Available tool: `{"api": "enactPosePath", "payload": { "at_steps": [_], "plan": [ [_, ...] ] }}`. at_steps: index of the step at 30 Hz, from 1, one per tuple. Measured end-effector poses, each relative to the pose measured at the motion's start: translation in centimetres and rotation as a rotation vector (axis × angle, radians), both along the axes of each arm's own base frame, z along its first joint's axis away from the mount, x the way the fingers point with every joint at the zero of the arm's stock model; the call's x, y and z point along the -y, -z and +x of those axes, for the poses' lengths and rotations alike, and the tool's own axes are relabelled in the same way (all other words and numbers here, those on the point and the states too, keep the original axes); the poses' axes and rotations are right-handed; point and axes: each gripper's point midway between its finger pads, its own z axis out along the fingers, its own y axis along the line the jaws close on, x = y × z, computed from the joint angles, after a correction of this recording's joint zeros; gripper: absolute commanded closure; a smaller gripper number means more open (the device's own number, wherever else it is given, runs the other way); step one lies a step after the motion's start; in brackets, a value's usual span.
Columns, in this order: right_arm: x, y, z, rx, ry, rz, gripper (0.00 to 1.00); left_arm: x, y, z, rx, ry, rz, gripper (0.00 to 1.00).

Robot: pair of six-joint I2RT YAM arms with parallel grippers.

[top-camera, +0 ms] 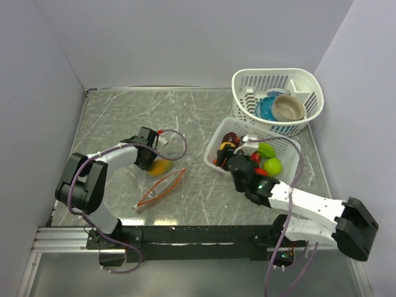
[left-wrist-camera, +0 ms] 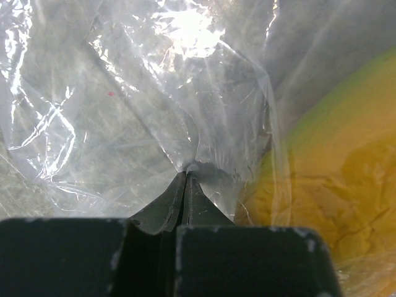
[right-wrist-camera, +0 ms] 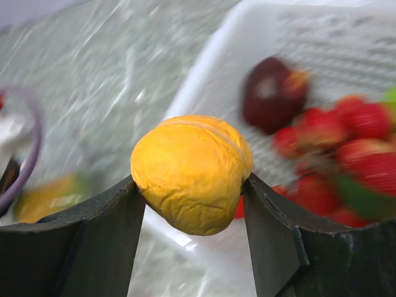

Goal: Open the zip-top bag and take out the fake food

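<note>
The clear zip-top bag (top-camera: 166,176) lies left of centre, its orange-red zip strip (top-camera: 159,187) spread open toward the front. A yellow-green fake fruit (top-camera: 161,167) is inside it and also shows in the left wrist view (left-wrist-camera: 337,179). My left gripper (top-camera: 147,154) is shut on a pinch of the bag's film (left-wrist-camera: 185,93); its jaws (left-wrist-camera: 187,174) meet with plastic between them. My right gripper (top-camera: 232,162) is shut on a yellow-orange fake fruit (right-wrist-camera: 192,173) and holds it above the near-left edge of the white tray (right-wrist-camera: 204,80).
The white slotted tray (top-camera: 296,148) holds several fake foods, red (right-wrist-camera: 365,120), green (top-camera: 272,166) and dark red (right-wrist-camera: 272,93). A white basket (top-camera: 309,86) at the back right holds a blue bowl (top-camera: 266,108) and a beige bowl (top-camera: 289,108). Walls stand on both sides.
</note>
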Motion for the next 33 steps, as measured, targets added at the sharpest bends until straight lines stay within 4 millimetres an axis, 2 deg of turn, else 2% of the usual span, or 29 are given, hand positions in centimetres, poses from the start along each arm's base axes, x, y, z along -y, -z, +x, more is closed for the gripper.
{"api": "enactPosePath", "payload": {
  "at_steps": [1,2,4,8,10,15,17,18,19,21,22,25,27,30,31,33],
  "plan": [
    [1.3,-0.3,0.5,0.0,0.04,0.009,0.45,0.0,0.0,0.0,0.0,0.0,0.0,0.99],
    [2.4,-0.6,0.9,-0.004,0.075,0.012,0.22,0.0,0.0,0.0,0.0,0.0,0.0,0.99],
    [3.7,-0.7,1.7,-0.025,0.125,0.005,0.0,0.0,0.0,0.0,0.001,0.0,-0.001,0.99],
    [5.6,-0.1,3.2,-0.091,0.201,-0.041,0.0,0.0,-0.1,0.0,0.001,0.0,-0.003,0.99],
    [5.7,0.3,3.5,-0.127,0.206,-0.071,0.0,0.0,-0.1,0.0,0.002,-0.002,-0.005,0.99],
    [4.3,-0.4,3.4,-0.142,0.152,-0.095,0.0,0.1,-0.1,-0.1,-0.002,-0.003,-0.016,0.99],
    [2.7,-1.0,2.5,-0.121,0.081,-0.114,0.0,0.0,-0.1,-0.1,-0.004,-0.005,-0.022,0.99],
    [1.2,-1.4,1.8,-0.104,0.023,-0.127,0.0,0.0,-0.1,-0.1,-0.005,-0.006,-0.025,0.99],
    [-0.6,-1.7,0.9,-0.087,-0.042,-0.143,0.02,0.0,-0.1,0.0,-0.008,-0.009,-0.032,0.99],
    [-4.6,-2.1,-1.1,-0.06,-0.176,-0.184,0.24,0.0,-0.2,0.0,-0.012,-0.011,-0.043,0.99],
    [-6.6,-2.1,-1.9,-0.048,-0.234,-0.204,0.43,0.0,-0.2,0.0,-0.016,-0.013,-0.049,0.99],
    [-12.1,-0.5,-4.8,-0.04,-0.393,-0.243,0.8,-0.1,-0.2,0.0,-0.031,-0.019,-0.073,0.99],
    [-14.3,2.1,-6.3,-0.066,-0.464,-0.29,0.87,-0.2,-0.3,-0.4,-0.059,-0.027,-0.098,0.97],
    [-15.8,5.5,-7.5,-0.111,-0.513,-0.347,0.91,-0.4,-1.0,-1.4,-0.109,-0.04,-0.13,0.84],
    [-16.2,6.4,-7.7,-0.124,-0.524,-0.359,0.91,-0.5,-1.6,-1.6,-0.115,-0.042,-0.14,0.74],
    [-16.8,7.6,-8.1,-0.143,-0.54,-0.369,0.91,-0.5,-3.6,-1.6,-0.106,-0.046,-0.173,0.65]
  ]
}}
